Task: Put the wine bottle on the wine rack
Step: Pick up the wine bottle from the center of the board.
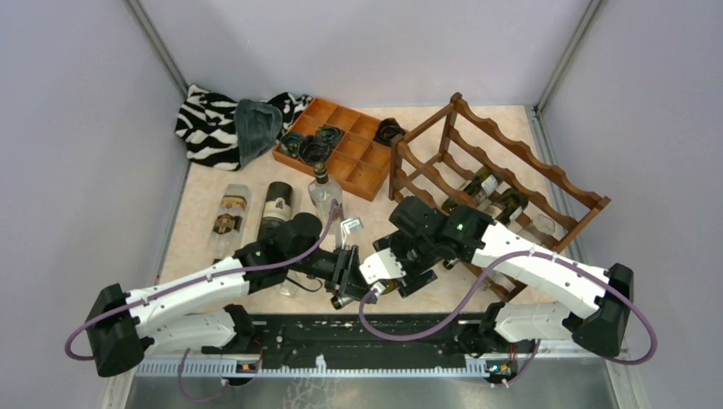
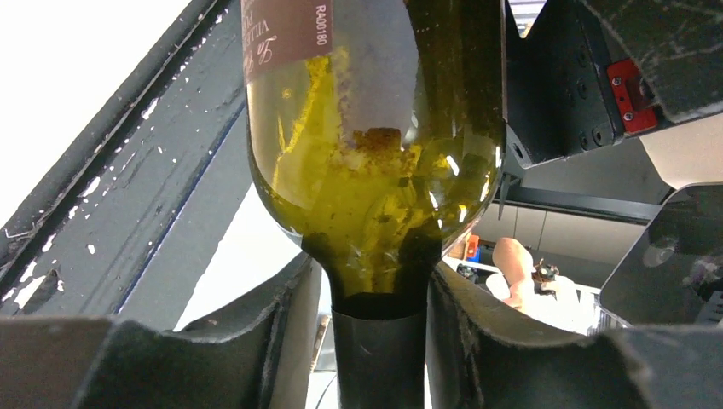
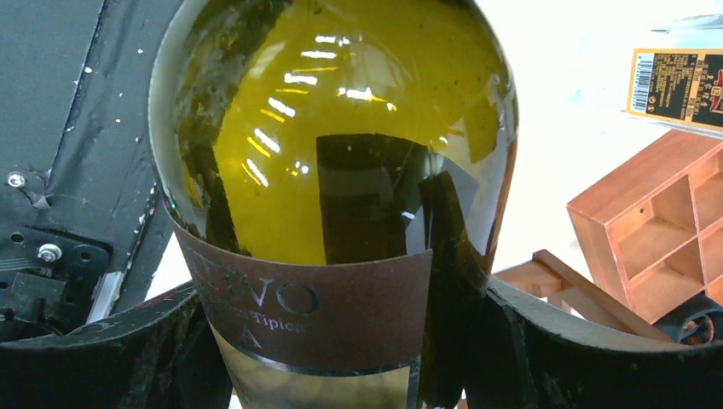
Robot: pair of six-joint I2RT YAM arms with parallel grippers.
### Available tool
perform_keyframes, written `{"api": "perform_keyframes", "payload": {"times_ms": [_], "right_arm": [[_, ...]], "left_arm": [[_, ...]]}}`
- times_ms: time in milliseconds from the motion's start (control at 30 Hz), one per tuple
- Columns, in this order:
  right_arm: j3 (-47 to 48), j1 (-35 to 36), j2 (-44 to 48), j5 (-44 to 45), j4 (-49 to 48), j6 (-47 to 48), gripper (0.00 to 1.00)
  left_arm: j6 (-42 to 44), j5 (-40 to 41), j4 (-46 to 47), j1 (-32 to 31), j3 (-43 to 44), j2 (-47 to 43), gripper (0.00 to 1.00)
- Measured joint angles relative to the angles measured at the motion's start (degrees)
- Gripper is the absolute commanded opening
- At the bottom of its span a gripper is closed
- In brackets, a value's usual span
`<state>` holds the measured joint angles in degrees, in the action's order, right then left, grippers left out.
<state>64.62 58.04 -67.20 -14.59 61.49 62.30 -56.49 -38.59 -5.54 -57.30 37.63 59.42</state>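
Overhead first: wine bottle (image 1: 384, 288) lies crosswise between the two arms, raised over the near edge of the table (image 1: 198, 204), clear of the surface. Left gripper (image 1: 348, 271) is at the neck end, right gripper (image 1: 399, 279) at the body end. Wine rack (image 1: 511, 145) stands back right, apart from the held bottle, with three other bottles (image 1: 490, 189) lying in its tiers. Orange-brown tray (image 1: 368, 162) is just left of the rack, with dark round items in some compartments. Zebra-striped cloth (image 1: 205, 128) and grey cloth (image 1: 256, 128) are bunched in the back left corner. Three more bottles (image 1: 274, 209) rest on the table, left of centre. Left wrist view: the bottle's (image 2: 375, 170) greenish shoulder fills the frame, and its dark-capped neck runs down between the left gripper's (image 2: 379, 358) fingers (image 2: 256, 358). Jaws are closing in around the neck, a slight gap still visible. Right wrist view: the bottle's (image 3: 341, 128) round body sits between the right gripper's (image 3: 341, 358) fingers (image 3: 529, 341). Jaws are wide but clamped on the glass at the brown label (image 3: 315, 315). Tray (image 3: 648, 230) shows at the right edge.
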Motion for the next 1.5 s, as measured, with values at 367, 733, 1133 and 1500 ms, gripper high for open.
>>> {"api": "perform_keyframes", "payload": {"times_ms": [367, 733, 1133, 1500], "right_arm": [[0.0, 0.3, -0.3, 0.6, 0.3, -1.0, 0.00], [0.0, 0.4, -0.9, 0.8, 0.5, -1.5, 0.05], [0.1, 0.4, -0.9, -2.1, 0.2, -2.1, 0.77], [2.3, -0.1, -0.9, -4.2, -0.1, -5.8, 0.88]], "left_arm": [[-0.2, -0.5, 0.9, 0.0, -0.8, 0.0, 0.47], [1.3, -1.5, 1.8, 0.1, -1.8, -0.2, 0.00], [-1.6, -2.7, 5.3, 0.0, -4.3, -2.7, 0.00], [0.3, -2.4, 6.8, 0.0, -4.5, -3.3, 0.00]]}}
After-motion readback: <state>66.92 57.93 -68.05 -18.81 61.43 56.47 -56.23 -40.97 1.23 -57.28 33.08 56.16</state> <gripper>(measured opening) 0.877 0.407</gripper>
